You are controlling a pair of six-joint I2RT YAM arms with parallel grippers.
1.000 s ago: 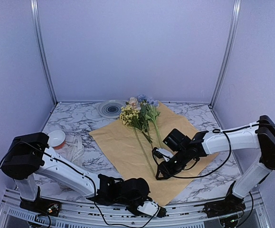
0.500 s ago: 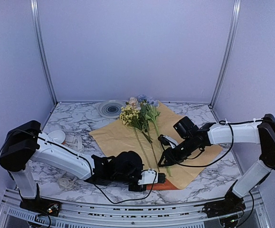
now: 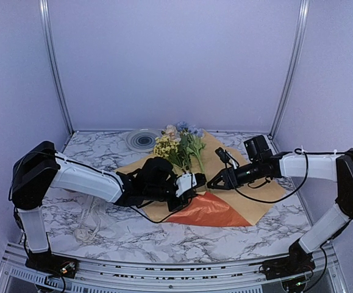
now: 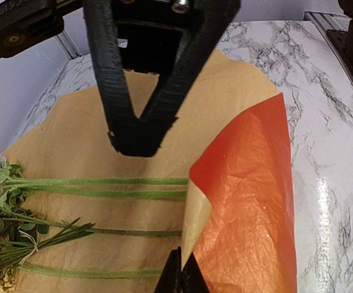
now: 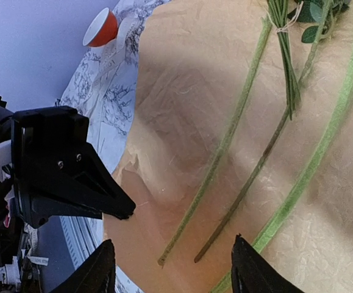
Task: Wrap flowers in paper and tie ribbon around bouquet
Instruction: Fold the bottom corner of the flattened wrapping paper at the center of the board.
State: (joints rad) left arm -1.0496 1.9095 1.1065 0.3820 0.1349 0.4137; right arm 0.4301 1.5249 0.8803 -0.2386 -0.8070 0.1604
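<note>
The left arm (image 3: pixel 82 179) and right arm (image 3: pixel 313 165) have white shells, black joints and black cables (image 3: pixel 264 202) looping alongside. The left tool (image 3: pixel 200 179) and right tool (image 3: pixel 211 183) are black, with hollow triangular fingers (image 4: pixel 110 73) and silver screws (image 4: pixel 179 6).

No readable text, label, number in any view.

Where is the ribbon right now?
Top view, left side: the ribbon lies loose on the marble table, left of the paper, near the front edge.

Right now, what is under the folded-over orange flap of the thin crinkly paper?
Long thin green flower stems run under the flap; from above it covers their ends.
</note>
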